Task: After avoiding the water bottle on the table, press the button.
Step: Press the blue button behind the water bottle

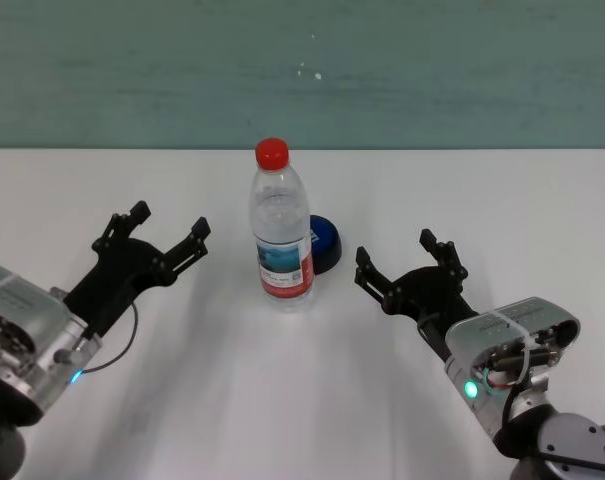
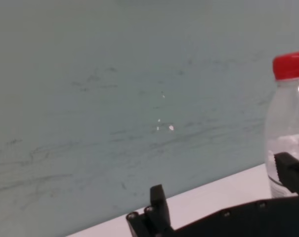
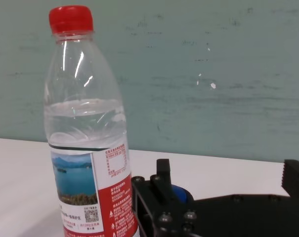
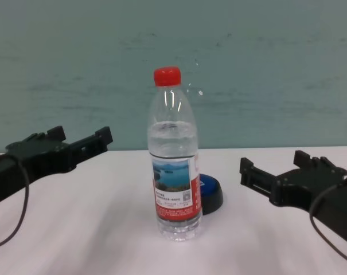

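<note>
1. Right tool (image 1: 402,262) over the tabletop (image 1: 502,200), right of the water bottle (image 1: 281,235) — fingers spread, nothing between them, not touching anything.
2. Left tool (image 1: 167,228) on the opposite side, left of the bottle, fingers likewise spread and empty, raised off the surface.
3. Bottle upright near centre, red cap on, partly filled with clear liquid, label facing forward.
4. Button (image 1: 324,243) resting just behind and to the right of the bottle — blue top on black base, partly hidden by the bottle in head and chest views.
5. Button between bottle and right tool; apart from that tool.
</note>
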